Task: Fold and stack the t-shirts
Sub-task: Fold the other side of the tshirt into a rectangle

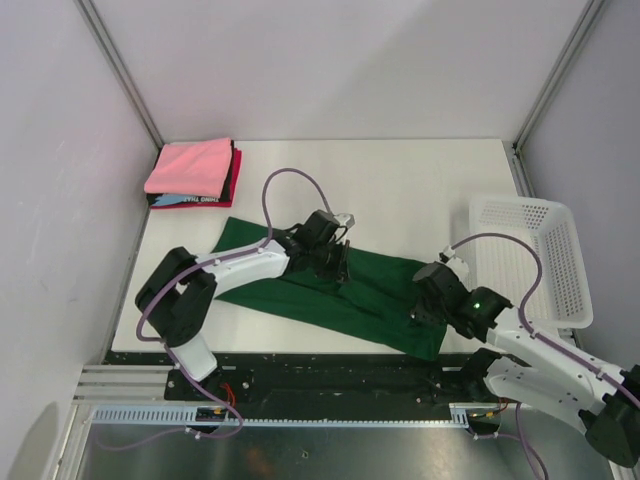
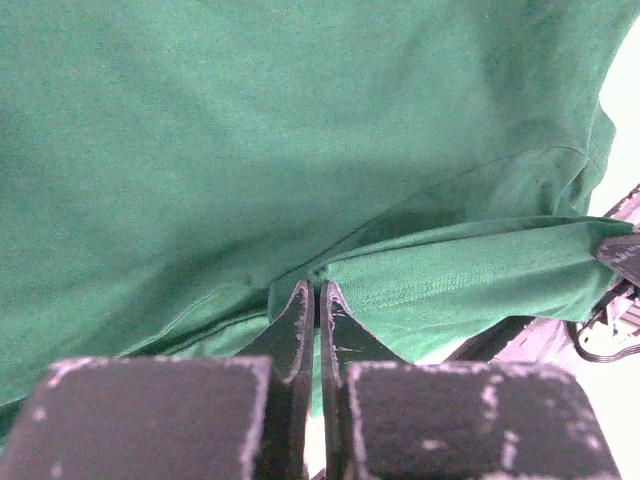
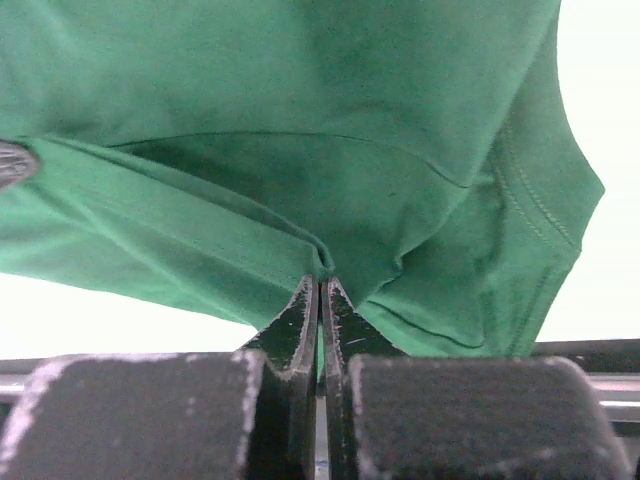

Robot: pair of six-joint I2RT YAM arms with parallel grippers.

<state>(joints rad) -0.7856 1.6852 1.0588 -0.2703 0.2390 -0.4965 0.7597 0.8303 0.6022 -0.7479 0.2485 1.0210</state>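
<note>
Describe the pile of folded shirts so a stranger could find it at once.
On the white table, look to the far left corner. The stack of folded cloth t-shirts sits there, pink on top, unlike the spread-out dark green t-shirt.

White lettering on the black shirt layer (image 1: 190, 201) of the folded stack (image 1: 193, 168), far left corner of the worktop (image 1: 400, 190), too small to read, no other text legible

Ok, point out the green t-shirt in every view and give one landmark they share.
Top external: green t-shirt lies slanting across the white table, near side.
Left wrist: green t-shirt fills the frame above the left gripper, shut on its edge.
Right wrist: green t-shirt fills the upper frame above the right gripper, shut on it.
Shared landmark: the white table.
</note>
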